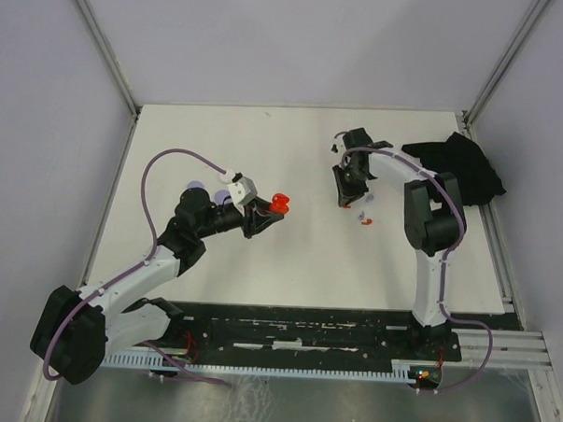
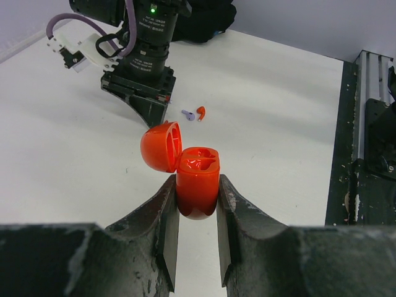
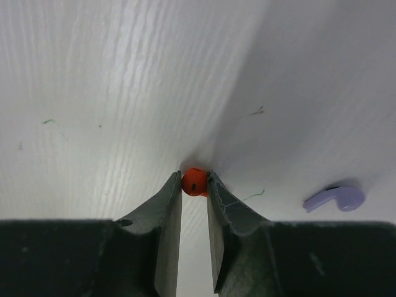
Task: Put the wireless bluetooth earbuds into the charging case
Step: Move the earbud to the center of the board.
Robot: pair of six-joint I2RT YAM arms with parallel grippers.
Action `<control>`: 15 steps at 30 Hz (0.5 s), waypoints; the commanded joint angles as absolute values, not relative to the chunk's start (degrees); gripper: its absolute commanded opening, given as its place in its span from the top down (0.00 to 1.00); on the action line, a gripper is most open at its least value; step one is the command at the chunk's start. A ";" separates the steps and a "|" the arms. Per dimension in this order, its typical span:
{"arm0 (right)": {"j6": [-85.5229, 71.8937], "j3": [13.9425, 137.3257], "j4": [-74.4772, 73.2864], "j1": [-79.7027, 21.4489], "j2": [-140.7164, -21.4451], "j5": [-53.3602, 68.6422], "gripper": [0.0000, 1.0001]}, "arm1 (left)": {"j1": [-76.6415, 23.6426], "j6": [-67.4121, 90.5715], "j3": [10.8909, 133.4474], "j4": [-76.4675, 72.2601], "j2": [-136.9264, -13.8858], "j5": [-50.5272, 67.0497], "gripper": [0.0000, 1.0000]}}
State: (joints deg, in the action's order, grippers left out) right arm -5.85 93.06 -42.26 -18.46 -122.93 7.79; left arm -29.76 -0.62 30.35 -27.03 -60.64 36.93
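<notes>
My left gripper (image 2: 197, 201) is shut on the body of a red charging case (image 2: 198, 179), held well above the table with its lid (image 2: 161, 146) hinged open to the left. It shows in the top view (image 1: 280, 204) at the table's middle. My right gripper (image 3: 194, 187) is shut on a tiny red earbud (image 3: 194, 181), right down at the white table surface. In the top view this gripper (image 1: 345, 201) points down, right of the case. A lilac earbud (image 3: 334, 199) lies to its right. Beside that lilac earbud (image 2: 187, 114) lies another red earbud (image 2: 201, 112).
A black cloth (image 1: 466, 168) lies at the table's back right. Two lilac round discs (image 1: 197, 185) sit behind my left arm. A black rail (image 2: 365, 161) runs along the table's near edge. Grey walls close in the table's sides and back.
</notes>
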 commanded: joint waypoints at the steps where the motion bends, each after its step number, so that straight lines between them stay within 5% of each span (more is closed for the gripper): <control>1: -10.02 88.76 -42.33 -20.87 -119.44 9.62 0.69 | -30.04 -3.32 31.86 -29.15 -59.56 36.82 0.97; 6: -9.14 85.97 -41.95 -22.01 -117.08 8.48 0.57 | -30.22 -2.99 31.78 -29.52 -59.33 36.96 0.97; 15: -8.84 83.05 -42.65 -24.82 -114.44 8.10 0.55 | -30.52 -2.77 31.60 -29.79 -58.85 37.09 0.97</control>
State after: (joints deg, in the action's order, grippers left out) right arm -8.34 84.36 -42.11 -23.29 -117.14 8.75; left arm -30.24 -0.60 30.35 -27.07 -60.55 36.95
